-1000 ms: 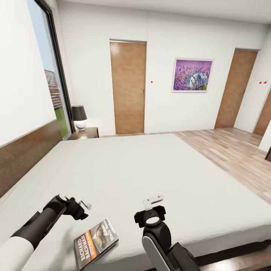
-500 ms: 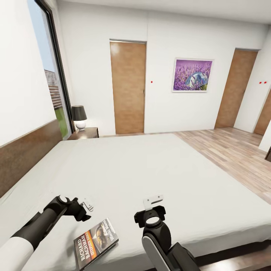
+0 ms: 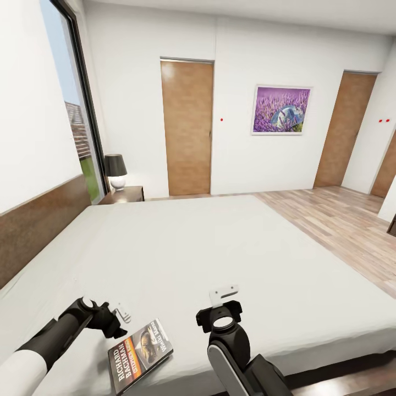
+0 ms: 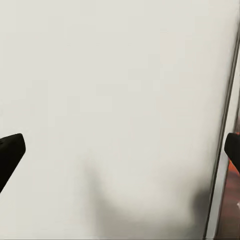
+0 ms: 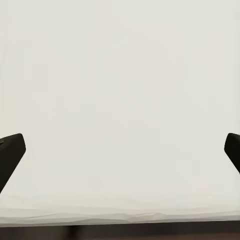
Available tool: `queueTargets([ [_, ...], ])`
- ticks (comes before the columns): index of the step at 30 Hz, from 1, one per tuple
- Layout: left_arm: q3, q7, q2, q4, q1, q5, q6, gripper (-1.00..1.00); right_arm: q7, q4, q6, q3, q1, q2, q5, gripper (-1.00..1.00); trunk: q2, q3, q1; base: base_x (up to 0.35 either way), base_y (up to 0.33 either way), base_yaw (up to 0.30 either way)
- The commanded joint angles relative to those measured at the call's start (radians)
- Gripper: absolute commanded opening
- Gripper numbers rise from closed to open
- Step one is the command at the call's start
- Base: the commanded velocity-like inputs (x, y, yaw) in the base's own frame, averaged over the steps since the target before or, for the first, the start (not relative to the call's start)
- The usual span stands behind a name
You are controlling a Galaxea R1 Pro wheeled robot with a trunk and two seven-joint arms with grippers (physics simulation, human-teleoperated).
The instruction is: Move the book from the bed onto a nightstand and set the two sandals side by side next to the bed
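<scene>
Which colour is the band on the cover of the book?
Orange, on the dark cover of the book; best seen in the head view.

Home bedroom, large bed with brown headboard, nightstand bearing lamp, wood-plank floor, lavender picture, brown doors.

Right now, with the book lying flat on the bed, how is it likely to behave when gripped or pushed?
The book looks thin and small, so it is probably light. Being a paperback, it may flex if pinched by one edge. It lies flat on the bed, so fingers may struggle to get under it; pushing it would likely slide it, not tip it.
</scene>
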Motion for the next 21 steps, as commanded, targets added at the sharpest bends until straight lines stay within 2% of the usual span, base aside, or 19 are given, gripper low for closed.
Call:
queueTargets([
  [1,-0.002,-0.004,0.001,0.006,-0.001,-0.005,-0.002,1.0,-0.01,-0.001,0.004,0.001,-0.001,0.0,-0.009,1.0,-0.001,-0.001,0.0,0.0,0.0,0.0],
  [15,0.0,-0.005,0.002,0.061,-0.002,-0.005,-0.032,1.0,-0.009,-0.001,0.005,0.003,-0.001,0.0,-0.01,1.0,-0.001,-0.001,0.0,0.0,0.0,0.0],
  [21,-0.001,-0.005,-0.001,0.081,-0.002,-0.005,-0.035,1.0,-0.01,-0.001,0.005,0.026,-0.001,0.0,-0.009,1.0,-0.001,-0.001,0.0,0.0,0.0,0.0],
])
